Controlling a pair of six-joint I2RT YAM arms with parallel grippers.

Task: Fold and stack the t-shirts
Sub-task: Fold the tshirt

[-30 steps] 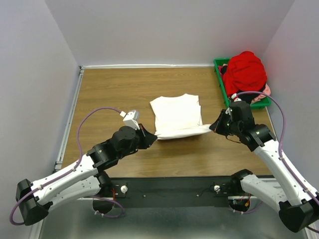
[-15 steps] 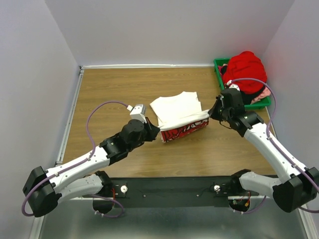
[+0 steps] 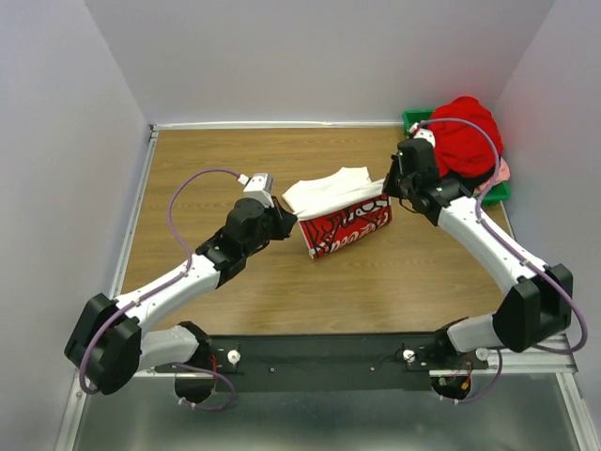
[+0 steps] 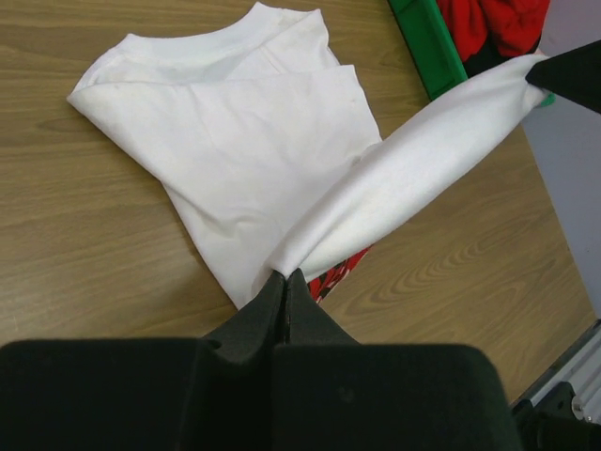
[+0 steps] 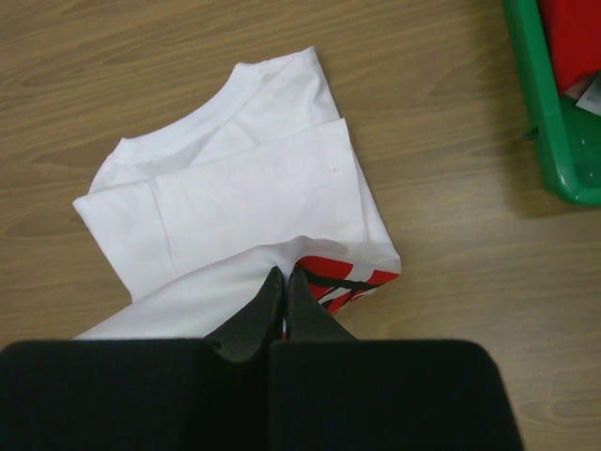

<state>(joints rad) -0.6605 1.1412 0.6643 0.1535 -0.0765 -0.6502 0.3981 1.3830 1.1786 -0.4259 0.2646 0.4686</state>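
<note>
The white t-shirt [image 3: 331, 186] lies part-folded at the table's middle, its near edge lifted so the red-and-white print [image 3: 349, 231] faces the arms. My left gripper [image 3: 289, 222] is shut on the lifted edge's left corner; in the left wrist view [image 4: 285, 275] the cloth stretches away from it. My right gripper [image 3: 387, 185] is shut on the right corner, as the right wrist view [image 5: 285, 272] shows over the white t-shirt [image 5: 244, 202]. A red t-shirt [image 3: 462, 134] is heaped in the bin over pink and dark cloth.
The green plastic bin [image 3: 410, 119] stands at the back right corner, also in the right wrist view [image 5: 549, 132]. Bare wooden table [image 3: 207, 160] surrounds the shirt, with grey walls on three sides.
Both grippers have lifted the shirt's near edge and carried it toward the back, turning the fold up so the red print now shows. Both arms have stretched farther from their bases.
</note>
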